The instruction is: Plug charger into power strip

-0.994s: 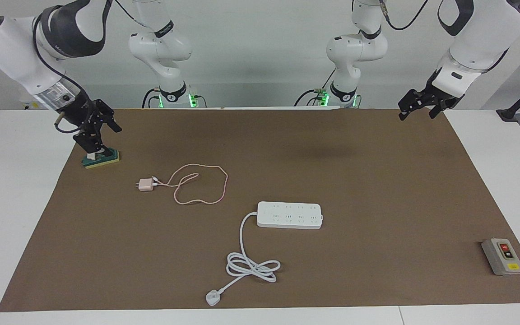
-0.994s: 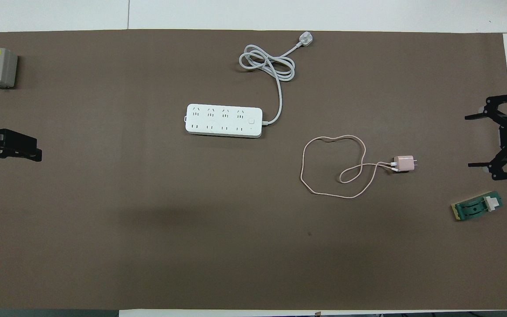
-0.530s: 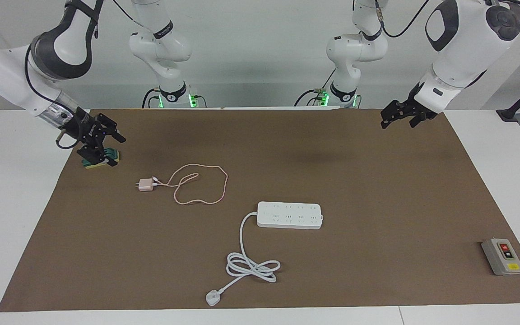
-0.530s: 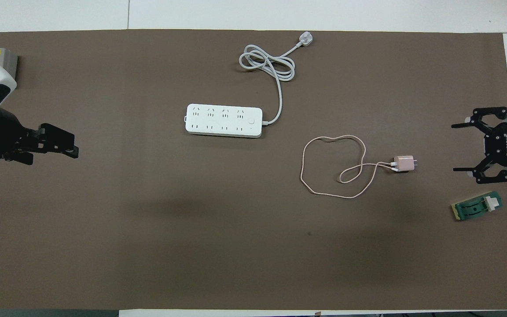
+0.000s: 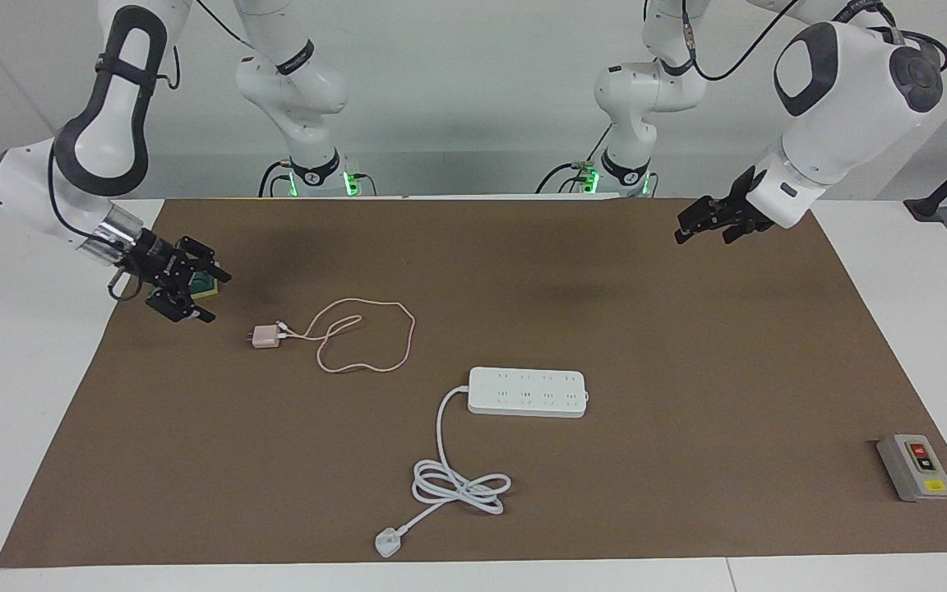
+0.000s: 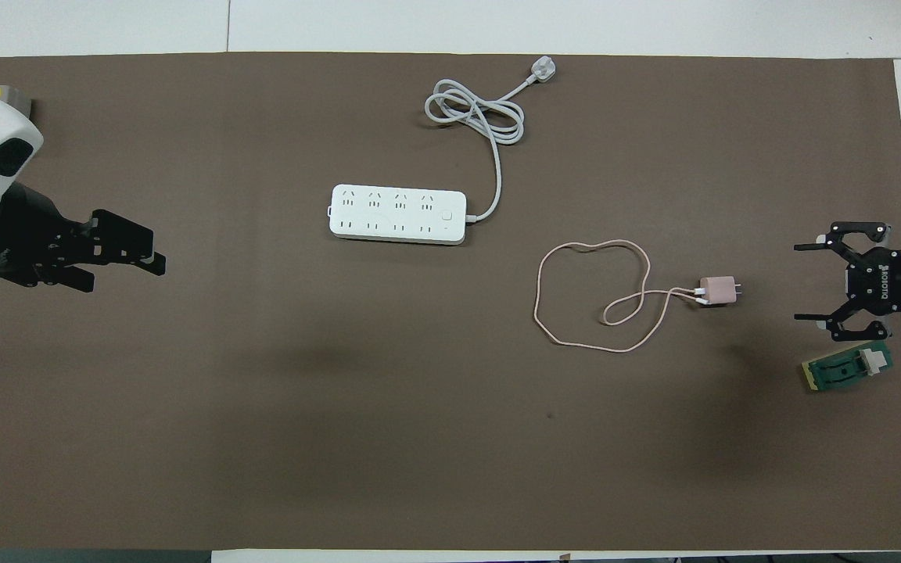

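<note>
We are looking from high across the table (image 5: 893, 271) toward the robots, and steeply down from above them, sharing the whole brown mat (image 6: 263, 430).

**Lighting and picture quality**

Light: even, diffuse, from above; both views bright enough, no dim corners.
Shadows: soft and blurred. Facing view, dark smudges on the mat (image 5: 687, 345) at upper centre and upper left. Overhead view, broad faint patches at lower left, centre and lower right. The power strip (image 5: 527, 392) and charger (image 5: 264, 336) cast only thin edge shadows.
Glare: none on the mat; the strip and its cord (image 5: 457, 485) read near-white, sockets legible.
Glow: green lights at the arm bases, top of facing view.
Focus: sharp across both frames; no motion blur.
Distortion: mat edges bow slightly in the overhead view.
</note>
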Available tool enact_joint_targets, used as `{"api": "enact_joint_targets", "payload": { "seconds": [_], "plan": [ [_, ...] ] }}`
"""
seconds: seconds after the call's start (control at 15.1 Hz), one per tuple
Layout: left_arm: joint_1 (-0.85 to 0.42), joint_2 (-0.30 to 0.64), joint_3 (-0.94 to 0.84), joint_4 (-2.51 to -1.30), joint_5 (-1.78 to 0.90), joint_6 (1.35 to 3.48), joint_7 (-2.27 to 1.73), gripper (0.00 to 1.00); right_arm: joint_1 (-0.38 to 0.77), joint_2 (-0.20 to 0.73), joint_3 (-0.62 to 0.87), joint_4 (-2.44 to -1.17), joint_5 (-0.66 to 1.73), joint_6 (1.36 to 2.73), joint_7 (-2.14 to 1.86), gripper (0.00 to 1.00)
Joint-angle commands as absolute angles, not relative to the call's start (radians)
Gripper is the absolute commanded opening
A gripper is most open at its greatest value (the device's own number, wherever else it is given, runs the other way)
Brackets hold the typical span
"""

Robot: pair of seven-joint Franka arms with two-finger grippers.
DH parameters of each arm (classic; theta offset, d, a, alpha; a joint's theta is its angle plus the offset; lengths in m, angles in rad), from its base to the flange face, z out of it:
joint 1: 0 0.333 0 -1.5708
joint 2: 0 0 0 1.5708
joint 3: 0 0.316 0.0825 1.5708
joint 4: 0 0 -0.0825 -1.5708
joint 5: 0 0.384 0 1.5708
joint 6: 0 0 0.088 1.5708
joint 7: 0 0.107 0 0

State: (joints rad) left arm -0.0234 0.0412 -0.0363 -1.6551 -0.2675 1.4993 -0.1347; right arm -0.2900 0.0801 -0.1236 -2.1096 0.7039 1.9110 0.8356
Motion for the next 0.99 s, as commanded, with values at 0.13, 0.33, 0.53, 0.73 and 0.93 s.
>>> {"api": "enact_joint_targets", "payload": {
  "seconds": [0.13, 0.33, 0.53, 0.73, 0.93],
  "plan": [
    [0.000, 0.073, -0.032, -1.649, -0.377, 1.535, -0.132, 1.00, -0.339, 0.123, -0.115, -2.134, 0.770, 1.862, 0.678, 1.00],
    [0.061, 0.075, -0.029, -1.646, -0.568, 1.511, -0.129, 1.00, -0.342, 0.133, -0.115, -2.166, 0.822, 1.832, 0.579, 1.00],
    [0.101, 0.081, -0.026, -1.648, -0.698, 1.480, -0.094, 1.00, -0.338, 0.192, -0.114, -2.166, 0.838, 1.827, 0.477, 1.00],
    [0.120, 0.092, -0.029, -1.640, -0.712, 1.474, -0.086, 1.00, -0.315, 0.241, -0.114, -2.160, 0.882, 1.847, 0.446, 1.00],
    [0.120, 0.095, -0.028, -1.638, -0.816, 1.483, 0.050, 1.00, -0.296, 0.287, -0.114, -2.086, 0.890, 1.845, 0.454, 1.00]
  ]
}}
